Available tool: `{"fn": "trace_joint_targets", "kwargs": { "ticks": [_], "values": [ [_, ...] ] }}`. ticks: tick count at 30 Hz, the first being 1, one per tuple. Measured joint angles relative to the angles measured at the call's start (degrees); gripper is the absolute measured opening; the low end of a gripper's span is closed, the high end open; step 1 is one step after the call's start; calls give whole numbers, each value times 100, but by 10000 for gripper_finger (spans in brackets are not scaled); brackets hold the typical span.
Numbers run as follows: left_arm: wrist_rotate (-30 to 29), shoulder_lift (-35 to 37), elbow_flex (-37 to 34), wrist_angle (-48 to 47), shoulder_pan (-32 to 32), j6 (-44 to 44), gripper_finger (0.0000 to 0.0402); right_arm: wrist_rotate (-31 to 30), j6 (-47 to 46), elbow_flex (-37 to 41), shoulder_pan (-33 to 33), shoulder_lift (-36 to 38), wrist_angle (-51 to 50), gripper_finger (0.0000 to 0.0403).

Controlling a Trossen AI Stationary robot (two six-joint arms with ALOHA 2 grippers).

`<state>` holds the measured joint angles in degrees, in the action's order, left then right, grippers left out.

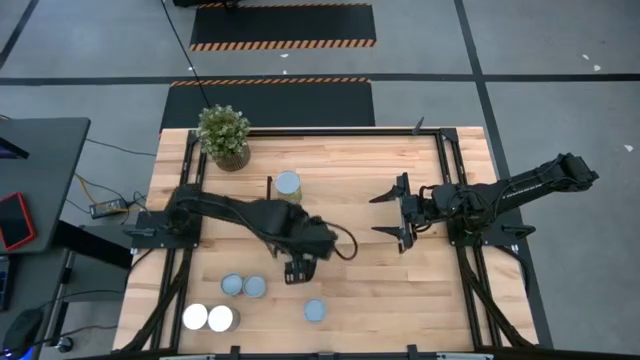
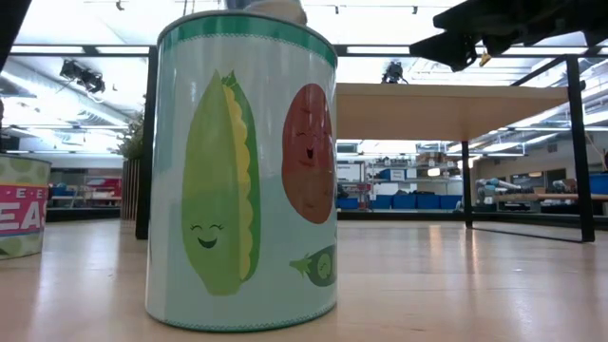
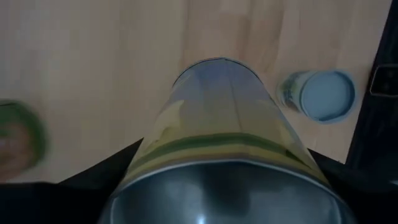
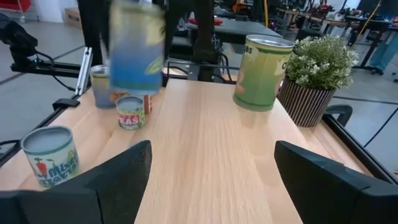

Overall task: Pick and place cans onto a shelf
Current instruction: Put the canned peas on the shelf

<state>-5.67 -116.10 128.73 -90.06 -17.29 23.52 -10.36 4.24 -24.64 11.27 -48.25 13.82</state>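
Overhead view of the light-wood tabletop [image 1: 380, 280]. The left gripper [image 1: 300, 268], at lower centre of the frame, grasps 1 small metal can with a green-and-yellow label [image 3: 224, 143]; the left wrist view shows this can lying lengthwise between the dark fingers [image 3: 112, 168], its steel end toward the lens, carried above the table. The right gripper [image 1: 402, 212], at right of centre, hangs with its jaws spread and nothing between them; its wrist view shows only bare wood between the 2 fingers [image 4: 118, 171].

Remaining cans: 1 grey-topped can [image 1: 287, 184] stands at upper centre near the potted green plant [image 1: 224, 135]; 2 bluish-topped cans [image 1: 243, 286] touch at lower left; 2 white-topped cans [image 1: 208, 318] sit together at the bottom left; 1 more bluish-topped can [image 1: 314, 310] stands just below the left gripper. In the low view, the can with a pea-pod and tomato label [image 2: 245, 171] fills the centre foreground. The shelf, a light-wood board on thin black rods [image 2: 446, 109], appears at upper right of the low view, with no can visible on it.

Hazards, as a judgement: the held can is tilted and could slip or roll if released short of the shelf; a low carry path could knock the can standing beneath it; the waiting right arm lies near the likely route.
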Motion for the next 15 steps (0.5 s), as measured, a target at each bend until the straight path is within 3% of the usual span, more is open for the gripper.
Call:
{"fn": "trace_joint_targets", "kwargs": {
  "ticks": [5, 15],
  "values": [
    [-306, 393, -233, 6, 148, -60, 317, 1, -50, 0, 0, 0, 79, 347],
    [-51, 823, -1874, -5, 848, -563, 318, 115, -171, -2, 0, 0, 253, 347]
  ]
}}
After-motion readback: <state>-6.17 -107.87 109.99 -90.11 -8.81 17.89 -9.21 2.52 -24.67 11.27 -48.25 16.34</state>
